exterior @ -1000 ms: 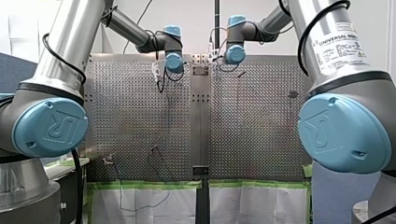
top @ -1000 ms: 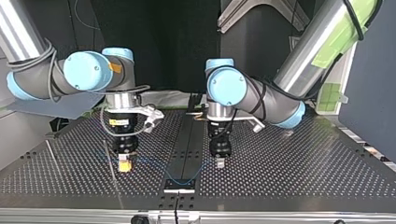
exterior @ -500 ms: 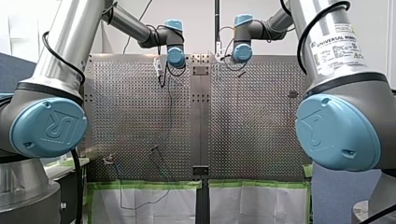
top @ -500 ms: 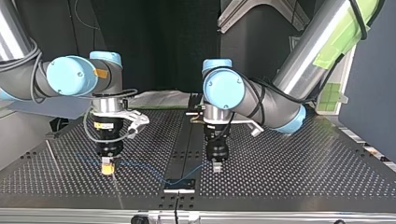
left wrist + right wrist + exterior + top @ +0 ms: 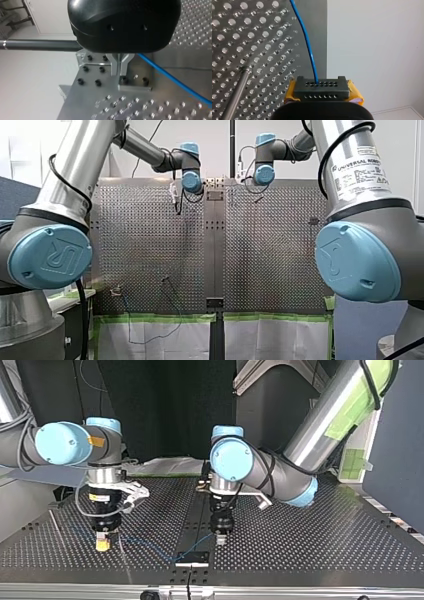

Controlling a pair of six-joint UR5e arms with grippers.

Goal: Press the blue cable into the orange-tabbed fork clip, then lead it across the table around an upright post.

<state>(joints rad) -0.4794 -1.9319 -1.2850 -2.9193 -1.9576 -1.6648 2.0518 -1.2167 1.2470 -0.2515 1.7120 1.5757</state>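
The thin blue cable (image 5: pixel 150 543) stretches between both grippers low over the perforated table (image 5: pixel 310 545). At the top view's left, my right gripper (image 5: pixel 102 544) points straight down, its yellow pads shut on the cable. In the right wrist view the cable (image 5: pixel 308 47) runs away from between those pads (image 5: pixel 354 93). Near the middle strip, my left gripper (image 5: pixel 220 538) also points down. Its metal fingers (image 5: pixel 115 66) are pressed together, and the cable (image 5: pixel 172 78) leaves from just behind them. I cannot make out an orange-tabbed clip.
A black bracket (image 5: pixel 192 557) sits on the dark centre strip at the near edge in the top view, under the cable. A thin metal rod (image 5: pixel 235 93) stands beside my right gripper. The table edge (image 5: pixel 327 37) lies close to my right gripper.
Both arms have shifted toward the top view's left, carrying the cable along. The sag in the cable over the black bracket remains.
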